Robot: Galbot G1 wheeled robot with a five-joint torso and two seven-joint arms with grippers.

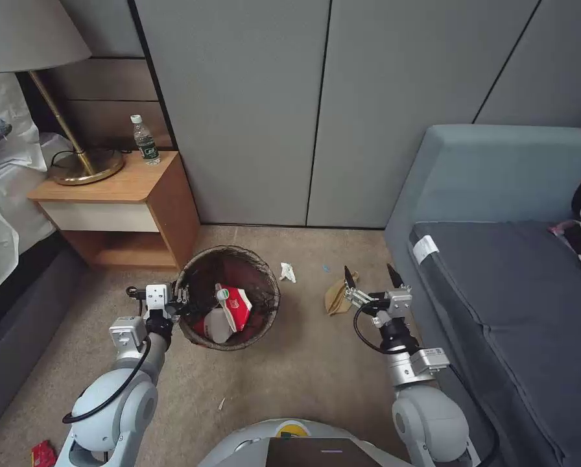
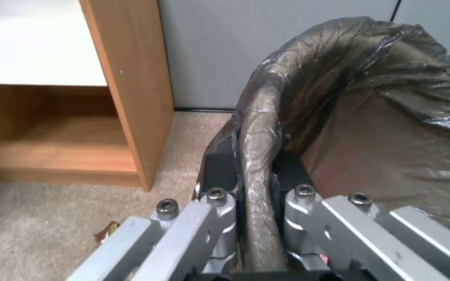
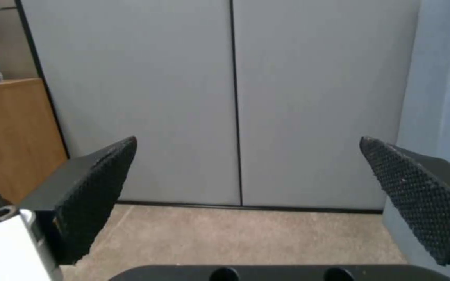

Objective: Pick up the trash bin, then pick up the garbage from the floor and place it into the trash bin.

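Left gripper (image 1: 181, 299), jaws clamped on the lined rim, holds the bin (image 1: 229, 297) by the nightstand (image 1: 118, 211), steadying it for loading. Tissue (image 1: 288, 272) and paper bag (image 1: 336, 297) remain on the carpet. Right gripper (image 1: 369, 277) hovers, jaws wide open.

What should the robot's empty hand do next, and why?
Probably lower the open right gripper onto the crumpled brown paper lying just beside it on the carpet. The left gripper already clamps the trash bin by its rim, so that paper looks like the nearest litter.
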